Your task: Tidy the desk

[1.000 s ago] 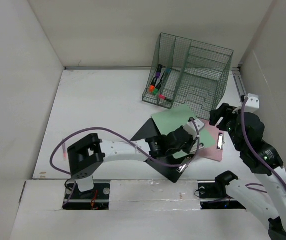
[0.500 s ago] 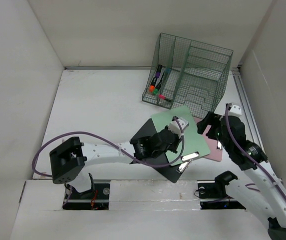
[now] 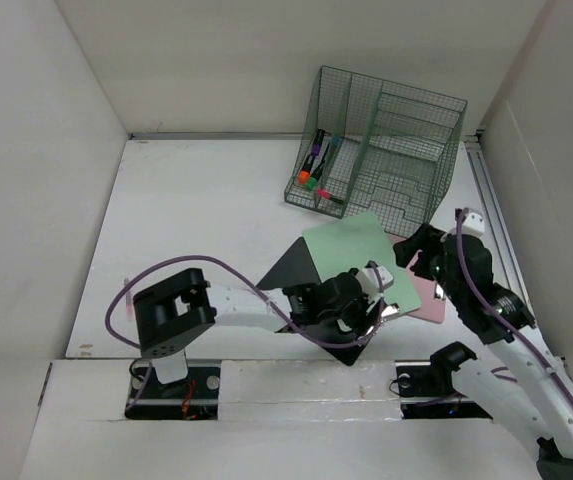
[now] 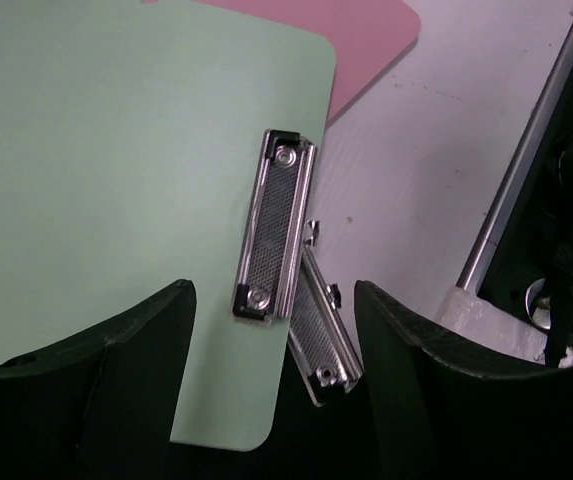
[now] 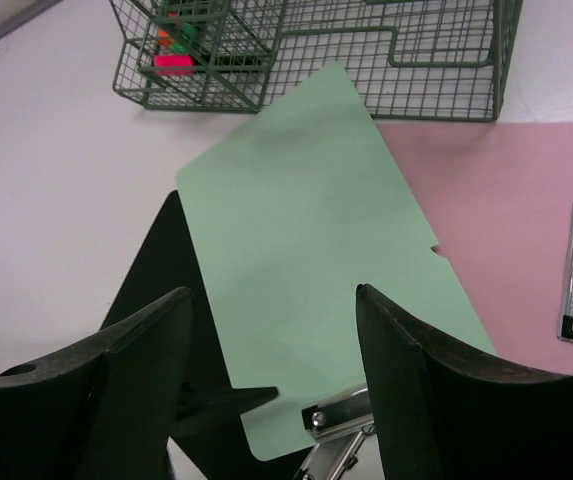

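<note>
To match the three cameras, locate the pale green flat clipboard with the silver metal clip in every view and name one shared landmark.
Top external: the pale green clipboard lies right of centre, near the dark green wire-mesh rack.
Left wrist: the clipboard fills the upper left.
Right wrist: the clipboard slants through the middle.
Shared landmark: the flat pink clipboard, partly under it.
</note>
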Controlling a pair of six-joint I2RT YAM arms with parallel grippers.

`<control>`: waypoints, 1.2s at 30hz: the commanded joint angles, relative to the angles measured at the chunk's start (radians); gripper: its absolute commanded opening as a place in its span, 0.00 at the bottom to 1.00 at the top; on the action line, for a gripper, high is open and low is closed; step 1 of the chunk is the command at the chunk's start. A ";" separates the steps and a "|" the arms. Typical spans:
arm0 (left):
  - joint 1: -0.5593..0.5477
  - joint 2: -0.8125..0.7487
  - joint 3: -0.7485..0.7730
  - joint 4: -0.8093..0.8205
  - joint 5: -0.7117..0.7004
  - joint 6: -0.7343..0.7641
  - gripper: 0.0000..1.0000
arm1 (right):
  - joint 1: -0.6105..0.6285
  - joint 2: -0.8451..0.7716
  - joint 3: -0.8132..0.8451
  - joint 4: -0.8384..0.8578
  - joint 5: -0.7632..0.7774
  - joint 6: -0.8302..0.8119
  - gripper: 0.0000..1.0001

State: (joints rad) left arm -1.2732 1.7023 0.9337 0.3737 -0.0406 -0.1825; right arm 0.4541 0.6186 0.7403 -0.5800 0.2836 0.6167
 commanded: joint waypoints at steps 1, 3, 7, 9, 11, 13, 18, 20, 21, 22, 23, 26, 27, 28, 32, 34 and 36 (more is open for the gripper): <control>-0.008 0.062 0.092 0.034 0.070 0.054 0.61 | 0.011 0.023 0.036 0.069 0.002 -0.021 0.71; -0.017 0.117 0.132 0.022 0.068 0.072 0.60 | 0.011 0.027 0.028 0.077 -0.003 -0.026 0.71; -0.035 0.186 0.188 0.001 0.051 0.112 0.60 | 0.011 0.027 0.011 0.109 -0.014 -0.044 0.71; -0.035 0.216 0.215 -0.007 0.018 0.118 0.60 | 0.011 0.032 0.008 0.117 -0.020 -0.048 0.71; -0.035 0.224 0.221 -0.006 -0.002 0.121 0.60 | 0.011 0.035 0.004 0.121 -0.034 -0.048 0.71; -0.035 0.229 0.220 0.001 -0.018 0.124 0.59 | 0.011 0.032 -0.004 0.126 -0.035 -0.048 0.71; -0.035 0.279 0.241 -0.012 -0.019 0.141 0.48 | 0.011 0.015 -0.025 0.140 -0.037 -0.048 0.71; -0.035 0.296 0.244 -0.013 -0.018 0.138 0.41 | 0.011 0.006 -0.028 0.143 -0.032 -0.049 0.71; -0.035 0.307 0.241 -0.009 -0.022 0.137 0.37 | 0.011 0.003 -0.028 0.141 -0.029 -0.048 0.71; -0.035 0.313 0.241 -0.010 -0.030 0.137 0.37 | 0.011 0.003 -0.030 0.143 -0.026 -0.049 0.71; -0.035 0.319 0.243 -0.012 -0.042 0.137 0.37 | 0.011 0.000 -0.030 0.146 -0.026 -0.052 0.71; -0.045 0.335 0.237 -0.019 -0.088 0.146 0.36 | 0.011 -0.002 -0.032 0.151 -0.024 -0.057 0.71; -0.045 0.338 0.234 -0.021 -0.113 0.150 0.30 | 0.011 -0.005 -0.033 0.154 -0.023 -0.058 0.71; -0.045 0.341 0.231 -0.019 -0.123 0.156 0.26 | 0.011 -0.006 -0.035 0.155 -0.021 -0.060 0.71; -0.055 0.347 0.215 -0.018 -0.168 0.163 0.01 | 0.011 -0.025 -0.042 0.163 -0.015 -0.057 0.71; -0.055 0.324 0.194 -0.019 -0.189 0.152 0.00 | 0.011 -0.037 -0.044 0.164 -0.014 -0.060 0.71; -0.055 0.281 0.168 0.001 -0.186 0.141 0.00 | 0.011 -0.043 -0.044 0.163 -0.003 -0.064 0.71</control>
State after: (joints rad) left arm -1.3334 2.0205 1.1519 0.4385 -0.1719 -0.0273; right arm 0.4541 0.5945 0.7021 -0.4808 0.2565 0.5709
